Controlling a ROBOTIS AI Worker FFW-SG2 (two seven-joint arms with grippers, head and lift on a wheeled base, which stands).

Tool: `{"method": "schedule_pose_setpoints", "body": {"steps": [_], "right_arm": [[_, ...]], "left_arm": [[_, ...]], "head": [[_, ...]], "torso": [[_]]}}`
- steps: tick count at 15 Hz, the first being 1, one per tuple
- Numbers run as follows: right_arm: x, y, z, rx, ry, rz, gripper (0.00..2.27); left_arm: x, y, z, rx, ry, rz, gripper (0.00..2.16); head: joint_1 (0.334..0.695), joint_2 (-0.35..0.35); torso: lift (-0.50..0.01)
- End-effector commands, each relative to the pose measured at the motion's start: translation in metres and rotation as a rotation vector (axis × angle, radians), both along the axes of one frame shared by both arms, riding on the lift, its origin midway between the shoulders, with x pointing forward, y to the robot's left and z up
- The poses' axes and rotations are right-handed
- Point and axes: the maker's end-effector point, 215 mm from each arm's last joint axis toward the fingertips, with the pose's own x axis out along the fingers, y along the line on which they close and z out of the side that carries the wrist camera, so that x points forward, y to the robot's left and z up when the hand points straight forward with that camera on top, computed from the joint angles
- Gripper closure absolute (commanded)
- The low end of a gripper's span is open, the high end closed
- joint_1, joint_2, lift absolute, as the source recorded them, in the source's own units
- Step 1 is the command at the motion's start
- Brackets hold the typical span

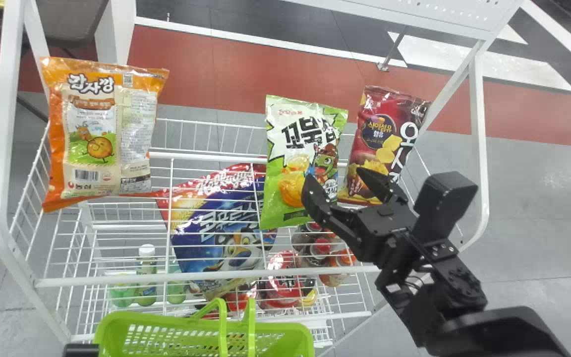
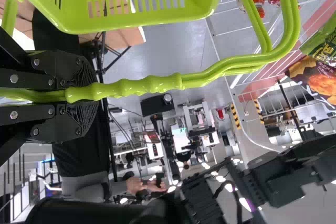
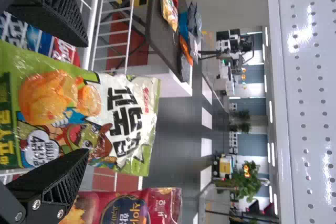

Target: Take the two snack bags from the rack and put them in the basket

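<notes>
Spread open, my right gripper (image 1: pixel 334 184) stands at the lower right of the green snack bag (image 1: pixel 298 163), in front of the dark red snack bag (image 1: pixel 382 146). In the right wrist view the green bag (image 3: pixel 79 108) lies between and beyond the fingers of my right gripper (image 3: pixel 79 95), which hold nothing. An orange snack bag (image 1: pixel 99 131) stands at the rack's left. In the left wrist view my left gripper (image 2: pixel 68 95) is shut on the handle of the green basket (image 2: pixel 142 22). The same basket (image 1: pixel 166 329) is at the head view's bottom edge, before the rack.
The white wire rack (image 1: pixel 201 274) has side posts and a perforated upper shelf (image 1: pixel 439 12). A blue and red bag (image 1: pixel 221 228) lies on a level below the snack bags, with bottles (image 1: pixel 146 272) and red packs (image 1: pixel 283 282) lower down.
</notes>
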Motion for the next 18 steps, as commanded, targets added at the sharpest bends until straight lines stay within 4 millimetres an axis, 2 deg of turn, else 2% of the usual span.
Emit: {"method": "schedule_pose_setpoints", "body": {"steps": [1,3,11,16,18], "right_arm": [[0.023,-0.005,-0.010,0.004,0.005,-0.019,0.10],[0.035,-0.002,-0.017,0.000,0.013,-0.023,0.10],[0.072,-0.011,-0.051,-0.005,0.077,-0.047,0.09],[0.090,0.017,-0.071,0.009,0.147,0.010,0.11],[0.090,0.029,-0.083,0.003,0.197,0.032,0.29]], "left_arm": [[-0.002,-0.001,-0.004,0.004,0.014,-0.010,1.53],[-0.002,-0.001,-0.005,0.003,0.018,-0.010,1.53],[0.001,0.001,-0.007,0.009,0.014,-0.011,1.53],[0.005,0.002,-0.010,0.003,0.021,-0.006,1.53],[0.008,0.003,-0.011,0.000,0.023,-0.006,1.53]], "head": [[0.695,-0.350],[0.695,-0.350],[0.695,-0.350],[0.695,-0.350],[0.695,-0.350]], "torso": [[-0.010],[-0.010],[-0.010],[-0.010],[-0.010]]}}
